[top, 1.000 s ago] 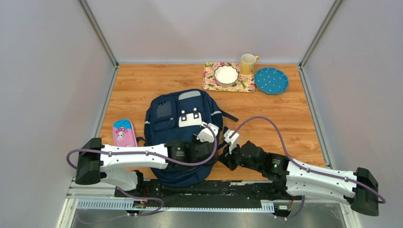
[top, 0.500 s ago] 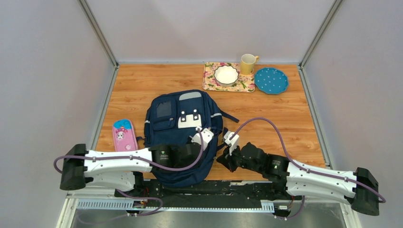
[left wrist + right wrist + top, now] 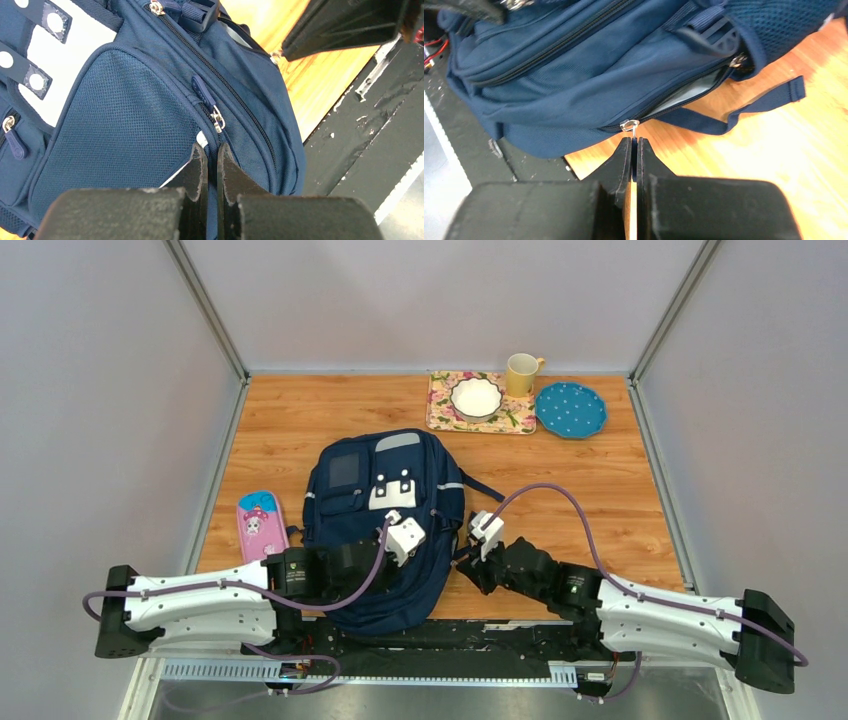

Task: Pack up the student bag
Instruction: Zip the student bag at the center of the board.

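Comparing with a second earlier, the left gripper (image 3: 212,150) has drawn back leftward over the student bag (image 3: 350,495) and shut. Its fingers now stand pressed together at the mesh pocket seam, just below a zip slider (image 3: 217,120). They may be nipping fabric, but the view is too tight to confirm. The right gripper (image 3: 634,142) pinches the side zip pull (image 3: 630,125) of a partly open compartment. The bag lies at the table's (image 3: 600,490) near centre, with the pencil case (image 3: 258,520) outside beside it. Judgement: still opening, not packing.
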Available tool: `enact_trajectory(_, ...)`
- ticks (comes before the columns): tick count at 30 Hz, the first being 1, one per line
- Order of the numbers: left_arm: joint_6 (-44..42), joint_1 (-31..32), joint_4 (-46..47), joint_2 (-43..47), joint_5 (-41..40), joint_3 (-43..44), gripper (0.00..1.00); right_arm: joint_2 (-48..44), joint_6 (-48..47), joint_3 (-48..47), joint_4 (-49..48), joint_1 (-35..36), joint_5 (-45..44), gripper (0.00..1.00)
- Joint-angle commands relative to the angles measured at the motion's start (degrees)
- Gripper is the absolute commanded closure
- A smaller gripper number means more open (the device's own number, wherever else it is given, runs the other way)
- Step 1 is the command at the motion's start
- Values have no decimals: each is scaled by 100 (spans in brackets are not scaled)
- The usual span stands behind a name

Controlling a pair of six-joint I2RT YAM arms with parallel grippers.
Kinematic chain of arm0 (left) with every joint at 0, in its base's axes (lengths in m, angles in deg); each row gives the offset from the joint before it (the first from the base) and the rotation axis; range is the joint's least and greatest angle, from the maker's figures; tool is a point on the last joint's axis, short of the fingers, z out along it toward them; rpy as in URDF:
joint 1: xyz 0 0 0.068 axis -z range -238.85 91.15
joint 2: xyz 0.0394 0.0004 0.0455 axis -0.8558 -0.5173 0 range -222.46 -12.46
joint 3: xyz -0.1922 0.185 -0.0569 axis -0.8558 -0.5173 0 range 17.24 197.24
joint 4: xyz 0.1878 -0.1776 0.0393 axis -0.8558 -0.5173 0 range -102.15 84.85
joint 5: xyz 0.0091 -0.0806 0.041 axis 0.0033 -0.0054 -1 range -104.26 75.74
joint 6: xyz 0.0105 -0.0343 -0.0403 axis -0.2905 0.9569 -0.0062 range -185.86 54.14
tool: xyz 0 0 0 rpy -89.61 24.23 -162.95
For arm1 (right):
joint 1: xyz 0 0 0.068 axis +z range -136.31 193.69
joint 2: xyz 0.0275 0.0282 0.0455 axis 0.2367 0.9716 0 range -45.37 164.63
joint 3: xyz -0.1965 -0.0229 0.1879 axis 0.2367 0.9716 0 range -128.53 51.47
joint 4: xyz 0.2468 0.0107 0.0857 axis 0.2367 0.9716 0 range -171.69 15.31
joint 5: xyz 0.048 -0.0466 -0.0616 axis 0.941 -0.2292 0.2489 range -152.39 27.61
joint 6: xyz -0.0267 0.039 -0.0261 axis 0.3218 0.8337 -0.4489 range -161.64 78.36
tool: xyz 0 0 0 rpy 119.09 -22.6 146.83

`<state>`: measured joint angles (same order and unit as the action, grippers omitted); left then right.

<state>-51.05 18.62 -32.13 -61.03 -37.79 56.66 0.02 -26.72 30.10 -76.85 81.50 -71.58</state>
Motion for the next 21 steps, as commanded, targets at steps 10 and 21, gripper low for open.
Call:
enact_trajectory(10, -523, 40, -571, 331, 428, -145, 100, 963, 64, -34, -1591, -1147, -654, 100)
enact_trajectory(21, -531, 40, -431, 235, 375, -127, 100, 1684, 231, -395, -1715, -1472, -215, 100)
